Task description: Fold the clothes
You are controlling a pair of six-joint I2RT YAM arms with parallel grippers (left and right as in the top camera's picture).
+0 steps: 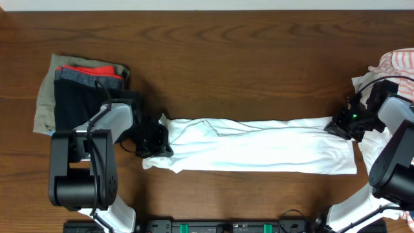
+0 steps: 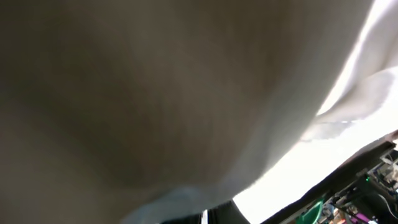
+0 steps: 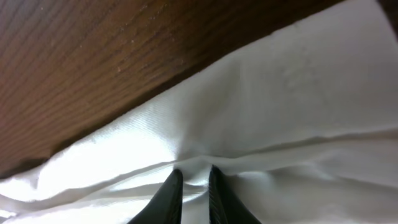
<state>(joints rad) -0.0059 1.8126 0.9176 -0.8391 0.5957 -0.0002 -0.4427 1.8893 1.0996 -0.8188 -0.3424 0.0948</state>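
White cotton fills both wrist views. The right fingers [image 3: 169, 198] stand almost together, with a puckered tuck of cloth lying between their dark tips and the dark brown wooden worktop [image 3: 93, 56] showing beyond the hem. The left wrist view gives only blurred, shadowed fabric draped across the lens, with the dark fingertips just showing at the bottom edge. From overhead the left fingers [image 1: 154, 140] sit closed at the bunched end of the same garment, apparently gripping it. That garment, a long, narrow-folded plain white shirt [image 1: 259, 147], lies flat on the worktop between the two arms. Its long axis runs straight from one pair of fingers to the other, so each arm is at its own end and neither is nearer. The coming fold looks like carrying one end along that axis to meet the other. Only the overhead view shows what lies beyond the shirt: a stack of folded olive, black and red garments [image 1: 81, 90] past its left end, and a crumpled white orange-striped garment [image 1: 398, 65] past its right end.
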